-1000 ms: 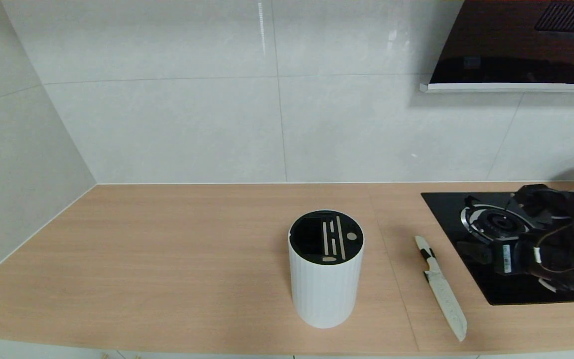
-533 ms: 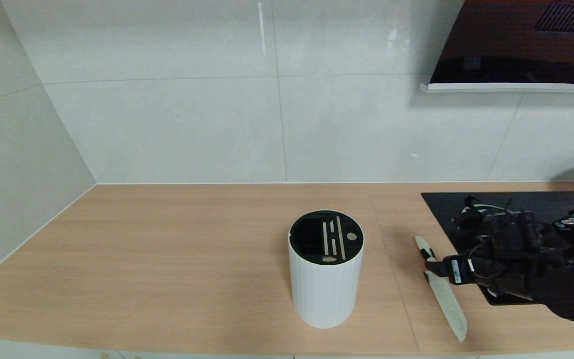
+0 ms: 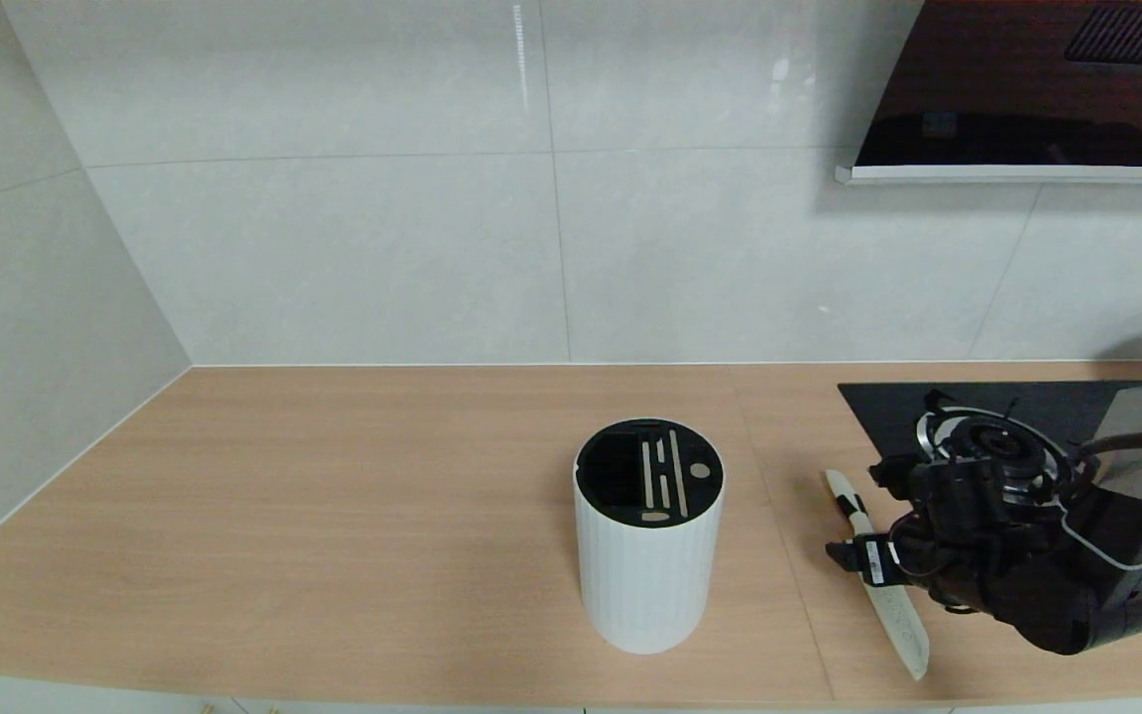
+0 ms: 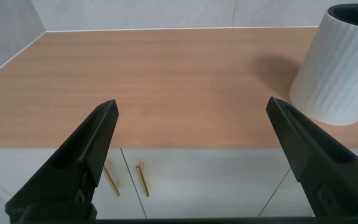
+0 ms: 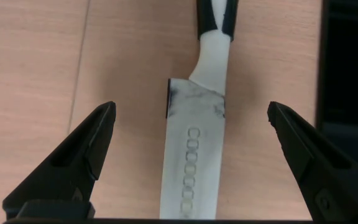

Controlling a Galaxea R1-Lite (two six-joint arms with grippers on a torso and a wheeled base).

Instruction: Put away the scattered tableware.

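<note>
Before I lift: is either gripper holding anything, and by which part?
Nothing is held. The right gripper is open astride the knife at the blade's base; the left gripper is open, empty.

Right gripper hangs over the knife, its 2 fingers spread wider than the blade, bare counter on both sides. Holder stands well apart to the left; hob edge lies just beside the knife.

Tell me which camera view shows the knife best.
The right wrist view: the knife lies close below the open right gripper, blade pattern plain. The head view shows it farther off on the counter, its middle hidden by that gripper.
</note>
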